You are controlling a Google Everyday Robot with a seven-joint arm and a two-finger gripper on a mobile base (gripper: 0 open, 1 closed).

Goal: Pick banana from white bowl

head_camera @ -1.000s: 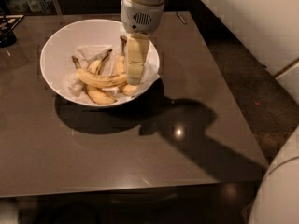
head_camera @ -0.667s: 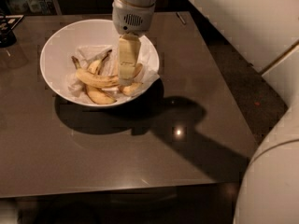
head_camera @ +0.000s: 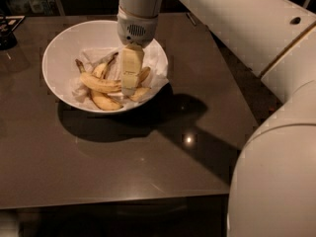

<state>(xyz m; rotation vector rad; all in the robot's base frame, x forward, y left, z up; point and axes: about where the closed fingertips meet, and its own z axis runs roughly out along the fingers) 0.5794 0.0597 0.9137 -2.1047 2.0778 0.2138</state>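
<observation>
I see the banana (head_camera: 101,84) lying across the middle of the white bowl (head_camera: 55,51), with shorter bananas (head_camera: 106,103) just beside it at 6 o'clock. My tool (head_camera: 129,89) points down at the banana's 3 o'clock end; I cannot tell whether it is spread or pinching. The bowl sits at the table's (head_camera: 148,174) 11 o'clock.

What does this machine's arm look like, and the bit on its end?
The arm is fat, smooth white rounded shells with a few small dark holes; no cables show. Its wrist is a pale grey cylinder with a dotted vent grille. The end effector, down in the white bowl, is a flat cream-coloured piece.
</observation>
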